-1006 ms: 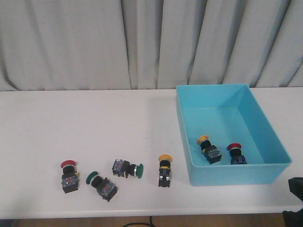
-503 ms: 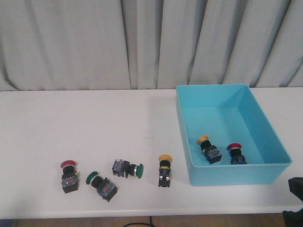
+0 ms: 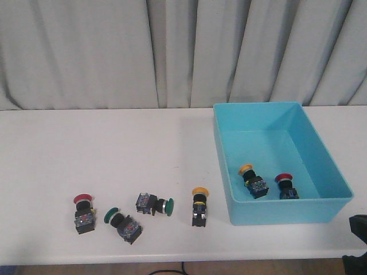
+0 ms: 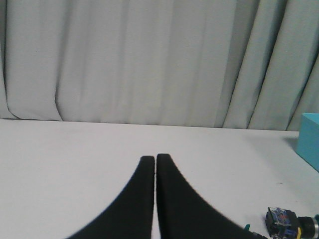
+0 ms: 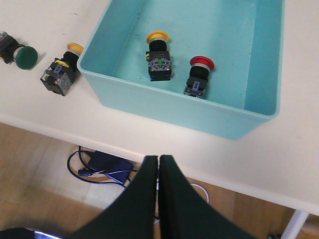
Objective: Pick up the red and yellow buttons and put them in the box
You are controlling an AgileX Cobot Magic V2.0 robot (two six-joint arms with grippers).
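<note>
Nothing has moved: two buttons [image 3: 254, 181] still in box [image 3: 321, 211].

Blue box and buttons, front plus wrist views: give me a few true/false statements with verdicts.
1. The blue box holds one yellow button and one red button. True.
2. Another yellow button stands on the table just left of the box. True.
3. The red button on the table lies inside the box. False: it sits at the far left of the row, well away from the box.
4. Three green buttons are on the table. False: only two, one beside the other.
5. The right tool is shut on a button. False: its fingers are closed and empty, hanging off the table edge.
</note>
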